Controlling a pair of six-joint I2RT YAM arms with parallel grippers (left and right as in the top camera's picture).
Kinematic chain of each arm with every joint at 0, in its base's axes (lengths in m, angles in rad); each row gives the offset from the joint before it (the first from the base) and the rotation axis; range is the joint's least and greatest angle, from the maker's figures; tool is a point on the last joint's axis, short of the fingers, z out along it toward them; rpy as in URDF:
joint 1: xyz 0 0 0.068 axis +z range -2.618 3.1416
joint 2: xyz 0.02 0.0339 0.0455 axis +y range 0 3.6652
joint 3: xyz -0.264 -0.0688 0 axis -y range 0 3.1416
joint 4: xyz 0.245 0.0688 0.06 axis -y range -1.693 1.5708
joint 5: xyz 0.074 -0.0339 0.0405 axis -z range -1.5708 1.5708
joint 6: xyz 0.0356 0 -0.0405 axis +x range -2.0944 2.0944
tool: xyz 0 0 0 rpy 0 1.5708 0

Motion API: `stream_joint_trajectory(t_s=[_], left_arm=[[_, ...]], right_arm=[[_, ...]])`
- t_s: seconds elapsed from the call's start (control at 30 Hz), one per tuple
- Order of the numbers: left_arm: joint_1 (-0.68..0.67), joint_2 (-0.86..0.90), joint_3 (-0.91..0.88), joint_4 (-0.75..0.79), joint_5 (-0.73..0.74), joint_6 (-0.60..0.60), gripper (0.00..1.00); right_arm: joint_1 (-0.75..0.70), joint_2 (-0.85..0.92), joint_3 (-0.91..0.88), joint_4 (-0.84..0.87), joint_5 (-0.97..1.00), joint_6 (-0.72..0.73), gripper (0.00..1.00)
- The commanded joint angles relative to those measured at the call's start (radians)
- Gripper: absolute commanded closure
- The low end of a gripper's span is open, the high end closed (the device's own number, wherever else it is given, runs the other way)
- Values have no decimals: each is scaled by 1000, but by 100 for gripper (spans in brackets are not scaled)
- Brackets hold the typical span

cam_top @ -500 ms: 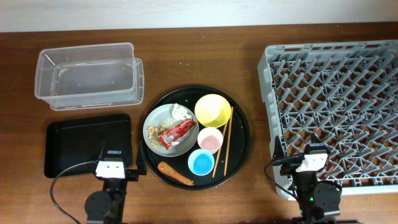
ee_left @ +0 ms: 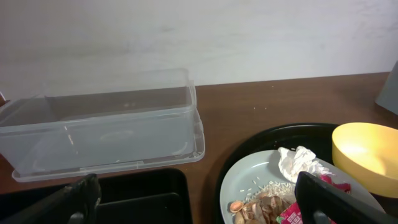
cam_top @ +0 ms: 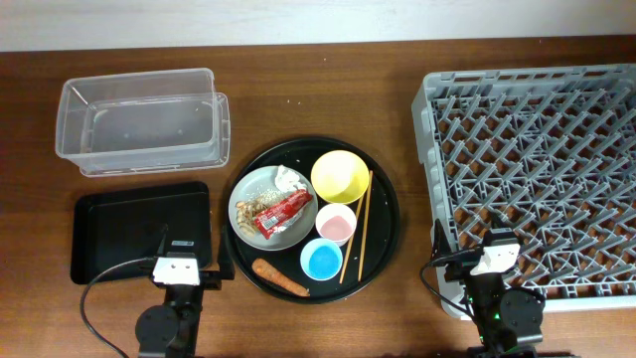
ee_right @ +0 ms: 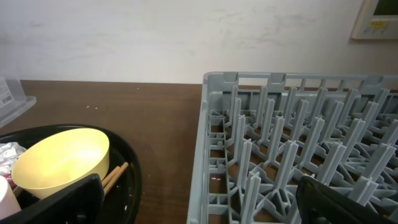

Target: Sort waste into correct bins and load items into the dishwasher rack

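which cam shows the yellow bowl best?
Overhead. The yellow bowl shows whole and empty on the round black tray, beside the grey plate. Left wrist cuts the bowl off at the frame's right edge; right wrist shows only its side and part of the inside, low left.

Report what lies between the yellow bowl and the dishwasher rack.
Only the chopsticks, lying on the round black tray just right of the yellow bowl. Past the tray's rim, bare table reaches the wall of the dishwasher rack. Nothing visible blocks a lifted carry across.
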Motion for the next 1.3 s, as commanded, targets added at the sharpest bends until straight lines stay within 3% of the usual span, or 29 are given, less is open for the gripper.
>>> stream_joint_trajectory(t_s=[0.0, 0.43, 0.6, 0.77, 0.87, 0.97, 1.07, 1.17, 1.27], left_arm=[[-5, 2, -7, 0, 17, 16, 1], [-5, 2, -6, -1, 32, 7, 1], [-5, 12, 100, -156, 32, -31, 1], [-5, 230, 273, -229, 32, -33, 1], [-5, 507, 475, -311, 32, -57, 1], [-5, 864, 801, -570, 103, -57, 1], [-5, 1071, 1025, -873, 130, -57, 1], [-5, 1103, 1035, -856, 130, -57, 1], [-18, 1151, 1035, -711, 153, -57, 1]], right_arm=[[5, 3, -5, -5, -14, 5, 1], [5, 3, -5, -5, -10, 5, 1], [5, 37, 79, -48, -10, 5, 2], [5, 201, 219, -85, -10, 5, 2], [5, 379, 378, -225, -10, 5, 2], [5, 623, 615, -437, -10, 5, 2], [5, 803, 811, -651, -11, 4, 2], [5, 862, 890, -730, -10, 4, 2], [5, 863, 890, -742, 18, 5, 2]])
